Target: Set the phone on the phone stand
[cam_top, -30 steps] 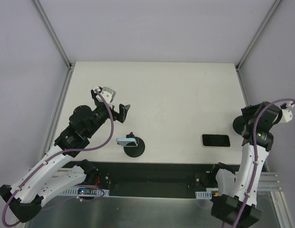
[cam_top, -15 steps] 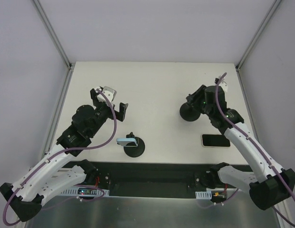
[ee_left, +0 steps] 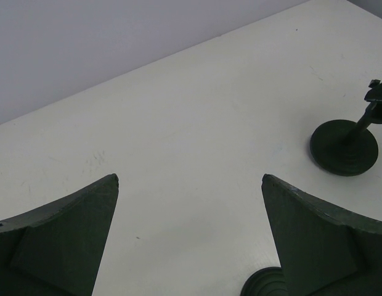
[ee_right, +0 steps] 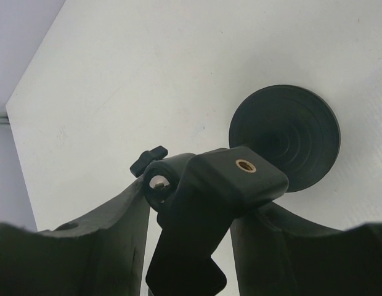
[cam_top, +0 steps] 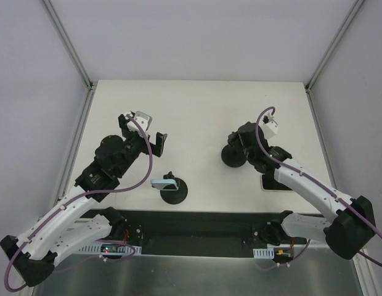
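Observation:
The phone (cam_top: 265,183), dark-screened in a pale case, lies flat at the right front of the table, mostly hidden under my right arm. My right gripper (cam_top: 240,143) is shut on a black phone stand (cam_top: 233,158), whose round base is at centre right. In the right wrist view the jaws (ee_right: 194,206) clamp the stand's head (ee_right: 223,182), with its base (ee_right: 284,137) beyond. My left gripper (cam_top: 159,143) is open and empty, with wide-apart fingers (ee_left: 68,237) over bare table. The held stand shows in the left wrist view (ee_left: 344,147).
A second black round-based stand with a light-blue top (cam_top: 171,187) stands at the front centre, just below my left gripper. Its base edge shows in the left wrist view (ee_left: 265,285). Metal frame posts (cam_top: 71,46) rise at the table's back corners.
My right arm swung in from the right edge with the black stand and moved it leftward to centre right. It now covers most of the phone. The left gripper barely shifted.

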You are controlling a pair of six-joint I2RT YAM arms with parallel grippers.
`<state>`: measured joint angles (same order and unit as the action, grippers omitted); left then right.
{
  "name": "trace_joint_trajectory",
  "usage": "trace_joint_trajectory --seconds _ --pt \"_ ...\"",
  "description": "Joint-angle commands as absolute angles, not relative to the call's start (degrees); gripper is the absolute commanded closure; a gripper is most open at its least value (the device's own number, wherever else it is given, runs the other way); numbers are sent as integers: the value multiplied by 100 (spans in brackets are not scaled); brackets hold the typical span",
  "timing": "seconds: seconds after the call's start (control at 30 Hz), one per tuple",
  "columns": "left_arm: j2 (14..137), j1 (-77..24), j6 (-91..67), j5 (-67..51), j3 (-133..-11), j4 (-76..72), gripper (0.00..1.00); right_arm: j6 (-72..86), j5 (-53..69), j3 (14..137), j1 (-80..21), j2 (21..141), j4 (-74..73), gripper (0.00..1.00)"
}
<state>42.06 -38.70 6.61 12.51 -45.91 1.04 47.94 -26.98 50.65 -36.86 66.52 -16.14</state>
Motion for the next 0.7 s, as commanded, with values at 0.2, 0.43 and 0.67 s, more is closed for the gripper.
trace_joint_trajectory --seconds 0.2,0.43,0.67 --pt "4333 -3929 527 1178 -4570 -141 1 5598 -3296 5080 -4052 6802 -519 84" --pt "4333 -3937 536 1178 -4570 -141 1 5844 -3199 4975 -4192 6934 -369 79" --pt "4377 -3937 536 1213 -4570 -141 1 5801 -3208 4983 -4289 6943 -308 46"
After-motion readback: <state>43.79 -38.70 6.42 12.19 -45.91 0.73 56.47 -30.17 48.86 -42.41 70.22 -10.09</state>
